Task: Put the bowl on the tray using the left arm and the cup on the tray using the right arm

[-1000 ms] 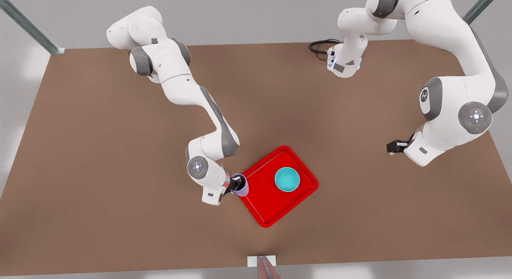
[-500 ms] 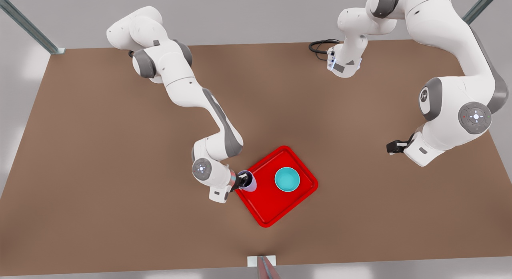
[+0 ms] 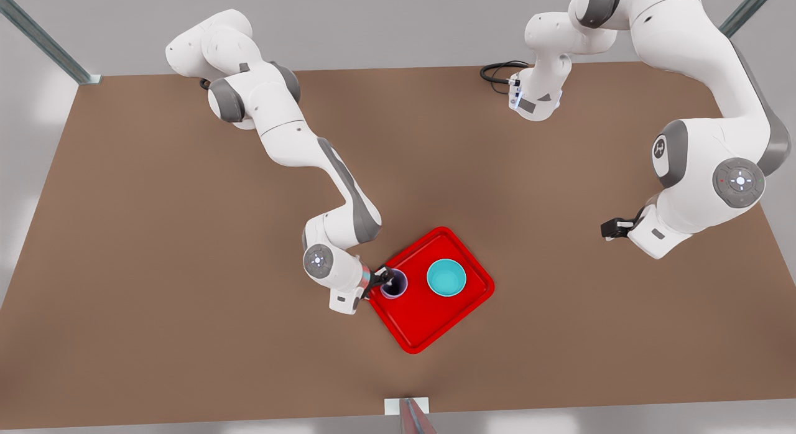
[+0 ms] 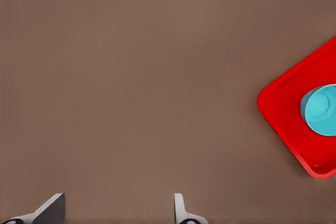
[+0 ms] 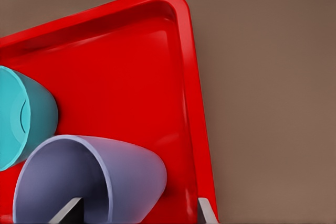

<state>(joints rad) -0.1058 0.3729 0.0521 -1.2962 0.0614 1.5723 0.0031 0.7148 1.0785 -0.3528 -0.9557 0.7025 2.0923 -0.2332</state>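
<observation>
Right gripper (image 3: 387,280) fingers (image 5: 68,211) astride the cup's (image 3: 394,283) rim over the tray (image 3: 460,309); left gripper (image 4: 116,211) fingers spread.

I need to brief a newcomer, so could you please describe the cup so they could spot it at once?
Find the red tray on the brown table. Two round things are over it; the cup is nearer the front view's left, its wall between the right pincer's open fingers. It is lavender and narrower than the teal bowl beside it.
</observation>
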